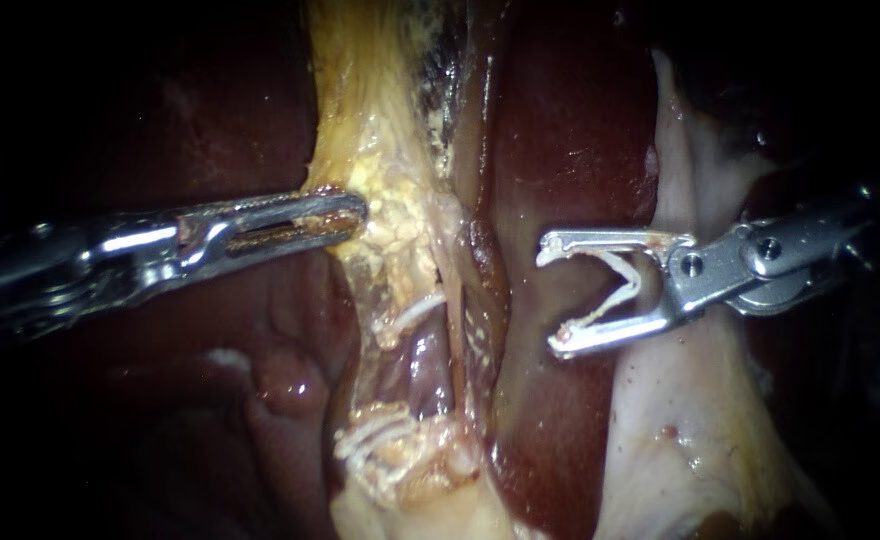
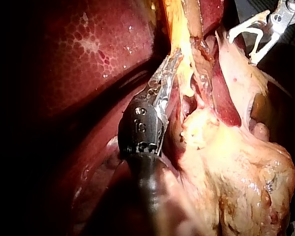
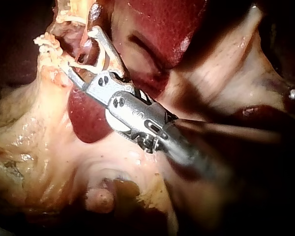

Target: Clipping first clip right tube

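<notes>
A band of yellow fatty tissue (image 1: 385, 200) runs down the middle of the endoscope view. Low in it a window shows a dark red tube (image 1: 428, 365), with a brownish tube (image 1: 482, 290) along its right side. My left instrument (image 1: 350, 213) comes in from the left, jaws shut on the yellow band's left edge; the left wrist view shows the same grip (image 2: 173, 61). My right instrument (image 1: 552, 297) holds its jaws wide apart with an open white clip (image 1: 620, 285) seated between them. Its tips hang just right of the brownish tube, not touching it.
Dark red liver (image 1: 570, 130) lies behind the right instrument's jaws and fills the left side. A pale whitish flap of tissue (image 1: 680, 420) runs under the right instrument's shaft. The right wrist view shows frayed white strands (image 3: 49, 44) beside the jaws (image 3: 81, 49).
</notes>
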Controlling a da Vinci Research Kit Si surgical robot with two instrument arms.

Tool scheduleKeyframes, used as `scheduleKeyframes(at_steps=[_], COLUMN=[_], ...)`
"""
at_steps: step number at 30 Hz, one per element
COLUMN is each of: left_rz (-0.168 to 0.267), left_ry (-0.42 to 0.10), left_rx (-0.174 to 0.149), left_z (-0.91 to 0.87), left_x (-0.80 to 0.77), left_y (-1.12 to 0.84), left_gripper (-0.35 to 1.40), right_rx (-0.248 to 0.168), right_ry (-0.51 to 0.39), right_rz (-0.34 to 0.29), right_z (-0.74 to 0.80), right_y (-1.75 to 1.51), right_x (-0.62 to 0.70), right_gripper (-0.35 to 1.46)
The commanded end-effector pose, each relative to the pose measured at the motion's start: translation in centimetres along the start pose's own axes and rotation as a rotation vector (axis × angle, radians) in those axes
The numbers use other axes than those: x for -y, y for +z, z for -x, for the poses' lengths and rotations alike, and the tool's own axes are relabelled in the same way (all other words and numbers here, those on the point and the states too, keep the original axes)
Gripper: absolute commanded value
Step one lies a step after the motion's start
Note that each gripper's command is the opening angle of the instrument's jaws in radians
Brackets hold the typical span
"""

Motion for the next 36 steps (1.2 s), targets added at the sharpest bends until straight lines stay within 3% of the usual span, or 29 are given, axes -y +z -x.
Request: scheduleKeyframes(at_steps=[1,5,9,18,25,36], left_rz=[0.000,-0.004,-0.004,0.001,0.002,0.006], left_ry=[0.000,-0.002,-0.008,-0.028,-0.021,-0.017], left_rx=[0.000,-0.003,-0.007,0.037,0.046,0.051], left_z=[0.00,0.04,0.20,0.48,0.50,0.49], left_x=[0.00,0.00,-0.03,0.05,0.21,0.33], left_y=[0.00,-0.06,-0.24,-0.63,-0.71,-0.76], left_gripper=[-0.35,-0.35,-0.35,-0.35,-0.35,-0.35], right_rx=[0.000,0.012,0.063,0.078,0.086,0.098], right_ry=[0.000,-0.002,0.066,0.171,0.198,0.206], right_rz=[-0.001,-0.026,-0.077,-0.166,-0.172,-0.173], right_z=[0.00,0.07,0.28,0.78,0.98,1.13], right_y=[0.00,0.03,0.19,0.76,1.02,1.17], right_x=[0.00,0.04,0.15,0.31,0.25,0.13], right_gripper=[0.60,0.59,0.58,0.58,0.58,0.57])
